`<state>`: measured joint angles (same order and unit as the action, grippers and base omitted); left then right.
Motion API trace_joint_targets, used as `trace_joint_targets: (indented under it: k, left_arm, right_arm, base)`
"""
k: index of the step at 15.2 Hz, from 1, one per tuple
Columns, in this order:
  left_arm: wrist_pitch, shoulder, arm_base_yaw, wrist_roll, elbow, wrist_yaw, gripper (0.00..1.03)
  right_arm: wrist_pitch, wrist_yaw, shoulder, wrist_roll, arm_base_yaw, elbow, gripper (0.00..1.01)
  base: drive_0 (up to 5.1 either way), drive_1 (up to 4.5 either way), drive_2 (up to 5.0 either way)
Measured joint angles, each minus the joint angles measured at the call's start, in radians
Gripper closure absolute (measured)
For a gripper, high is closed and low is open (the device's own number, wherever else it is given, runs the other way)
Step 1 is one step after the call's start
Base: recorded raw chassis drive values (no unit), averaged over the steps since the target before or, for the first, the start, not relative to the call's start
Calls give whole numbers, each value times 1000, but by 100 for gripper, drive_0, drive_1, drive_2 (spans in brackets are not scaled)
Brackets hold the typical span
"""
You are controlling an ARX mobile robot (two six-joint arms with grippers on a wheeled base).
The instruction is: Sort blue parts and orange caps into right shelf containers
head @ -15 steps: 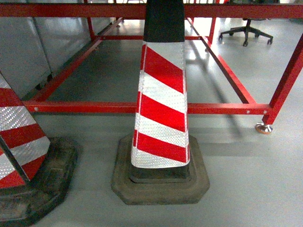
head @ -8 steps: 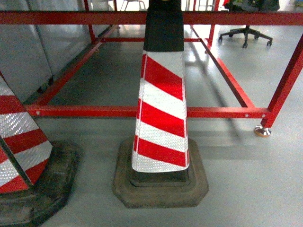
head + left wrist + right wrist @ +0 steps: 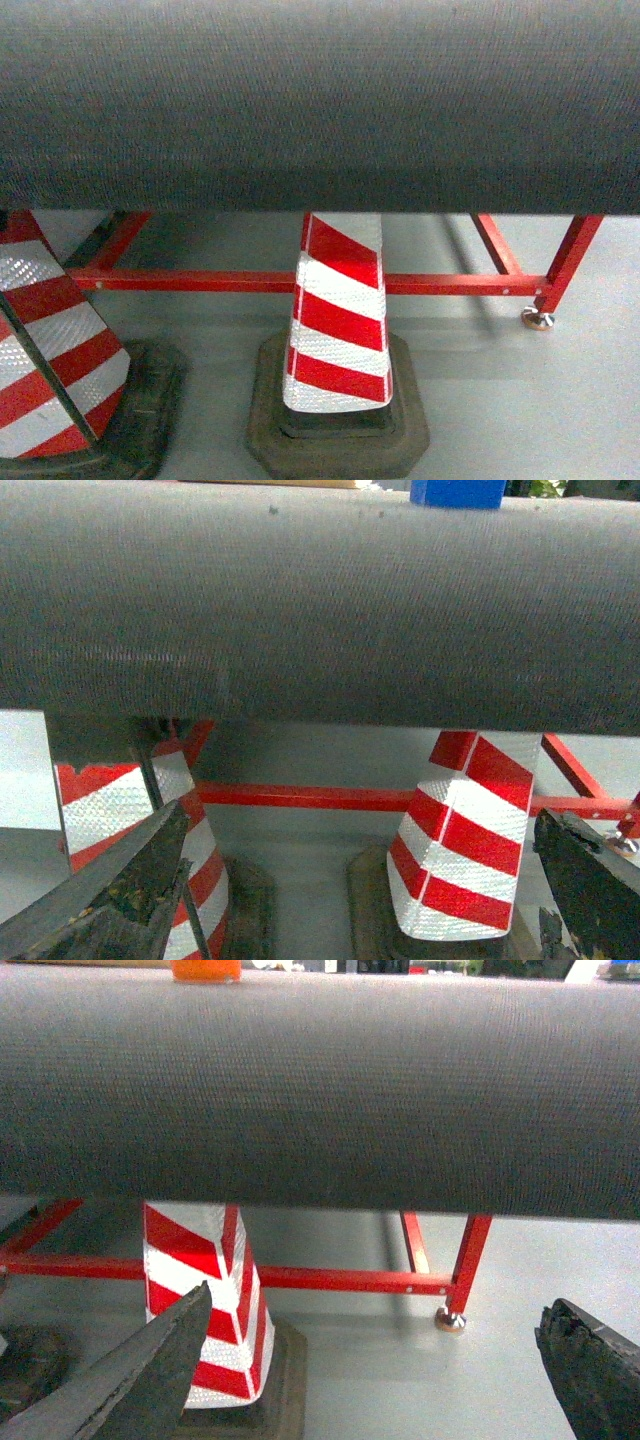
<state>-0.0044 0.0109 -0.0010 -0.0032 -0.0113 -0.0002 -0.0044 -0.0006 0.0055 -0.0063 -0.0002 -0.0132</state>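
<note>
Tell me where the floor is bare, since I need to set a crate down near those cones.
Bare grey floor lies right of the middle cone, in front of the red frame leg. It is crowded on the left: the left cone stands close beside the middle one, leaving a narrow strip.

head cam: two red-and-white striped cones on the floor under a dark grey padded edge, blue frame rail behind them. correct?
Nearly. The frame rail behind the cones is red, not blue; the head view shows it running behind the middle cone and the left cone. Both cones are red-and-white striped and stand on the floor below the dark grey padded edge.
</note>
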Motion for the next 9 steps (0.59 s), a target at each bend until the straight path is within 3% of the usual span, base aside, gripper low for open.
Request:
trace_joint_targets:
  k: [9]
  left_arm:
    - [0,0,0,3,0,-1,5]
  right_arm:
    - [0,0,0,6,0,0,3]
  base:
    - [0,0,0]
